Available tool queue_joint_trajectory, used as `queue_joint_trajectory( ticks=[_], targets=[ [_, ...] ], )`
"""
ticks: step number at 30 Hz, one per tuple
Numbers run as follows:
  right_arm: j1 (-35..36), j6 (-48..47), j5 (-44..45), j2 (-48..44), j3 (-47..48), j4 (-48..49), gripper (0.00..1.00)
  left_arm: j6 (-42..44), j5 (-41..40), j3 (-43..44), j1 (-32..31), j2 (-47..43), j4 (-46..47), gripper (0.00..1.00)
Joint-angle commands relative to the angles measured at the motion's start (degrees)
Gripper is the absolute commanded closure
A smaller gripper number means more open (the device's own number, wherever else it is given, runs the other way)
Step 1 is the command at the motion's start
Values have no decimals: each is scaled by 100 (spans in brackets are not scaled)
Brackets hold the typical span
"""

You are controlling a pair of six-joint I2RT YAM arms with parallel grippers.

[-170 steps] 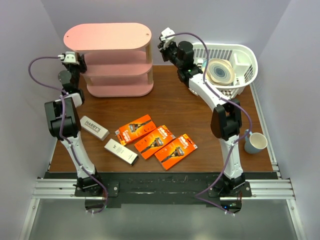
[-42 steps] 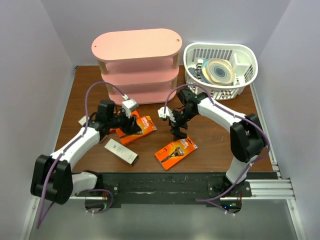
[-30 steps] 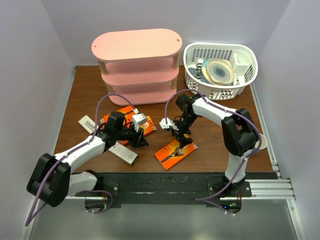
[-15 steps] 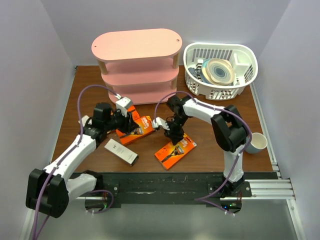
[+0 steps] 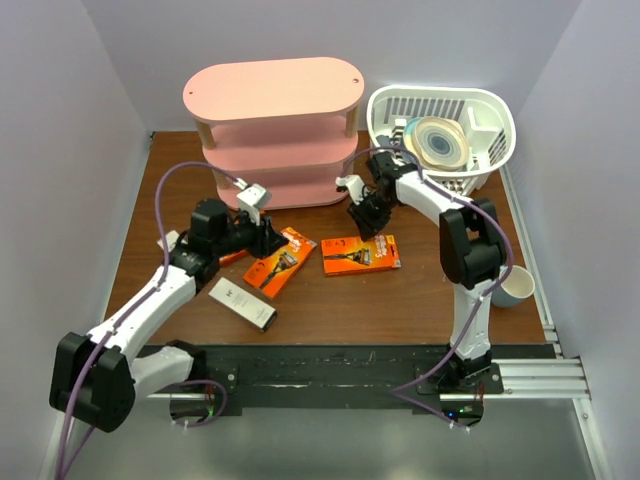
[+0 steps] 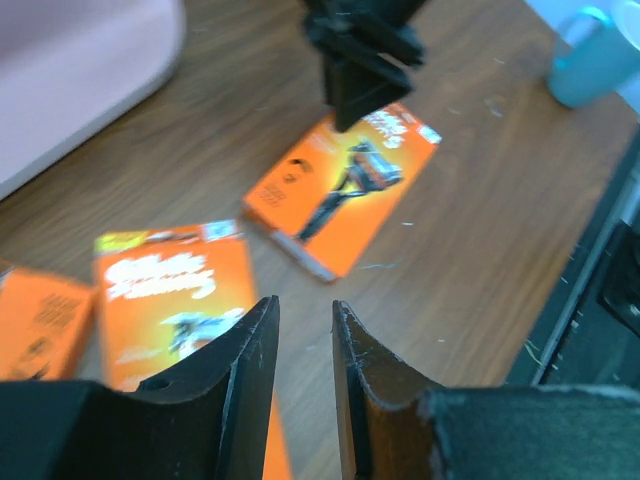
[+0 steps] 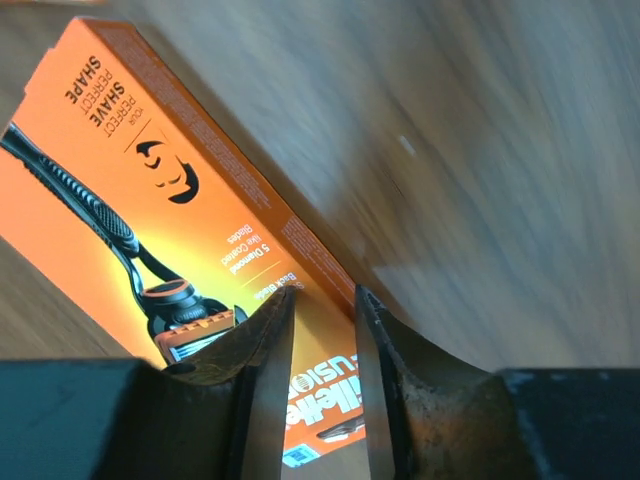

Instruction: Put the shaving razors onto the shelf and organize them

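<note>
The pink three-tier shelf with oval boards and pale wooden posts [image 5: 270,95] stands at the upper centre of the overhead view. The shaving razors all lie on the brown wooden table [image 5: 440,300] below it.

Of the flat orange rectangular cardboard packs, the centre pack [image 5: 361,254] [image 6: 340,190] [image 7: 150,230] lies near the middle of the frame. The tilted pack [image 5: 279,262] [image 6: 170,300] lies just to its left. The third pack [image 5: 232,257] [image 6: 40,325] is mostly hidden under the left arm. One slim whitish-grey box with dark lettering [image 5: 242,304] lies at the lower left. The other grey box [image 5: 168,243] peeks out behind the left arm at mid-left.

The left gripper [image 5: 272,240] [image 6: 305,310] sits over the upper end of the tilted pack. In its wrist view the fingers are drawn nearly together, with only a slim slit and nothing between them. The right gripper [image 5: 364,222] [image 6: 365,60] [image 7: 322,300] sits at the centre pack's upper edge, just below the shelf's lower right end. Its fingers are also pressed close, with a narrow gap — whether they touch the pack cannot be told.

A white slatted plastic basket [image 5: 440,93] sits at the upper right. A blue mug [image 5: 518,288] [image 6: 598,65] stands at the right edge, well apart from the packs.
</note>
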Motion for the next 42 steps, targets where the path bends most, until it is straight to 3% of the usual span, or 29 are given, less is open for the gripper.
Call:
queue_joint_trajectory(
  ticks=[1,5,10,15,19,25,35,38,42],
  targets=[
    [59,1335,418,-528,-780,203,56,100,127,-72,-736,496,800,67],
    [50,1995,-3,-661,-1325,221,39,-50,101,-2,-1079,990,1028,65],
    [59,2514,-409,-740,-1616,291,37,-348,197,25,-1308,1691,1178,62],
    [59,3086,-998,-995,-1993,361,38,-490,303,77,-1475,2299,1099,76],
    [59,3174,-1173,-1092,-2222,466,38,-796,21,-90,-1484,2659,1511,79],
    [147,3314,-1262,-1372,-2767,862,33,-1560,-172,24,-1484,3169,2171,61],
    [463,3596,-1377,-1443,-3260,1328,33,-1896,-277,1306,-1466,4251,2374,50],
    [411,3561,-1148,-1409,-3146,1319,33,-2001,-357,1431,-1414,4138,1902,48],
    [200,3525,-1016,-1198,-2821,1153,35,-2379,-550,591,-1282,3313,1478,41]
  ],
)
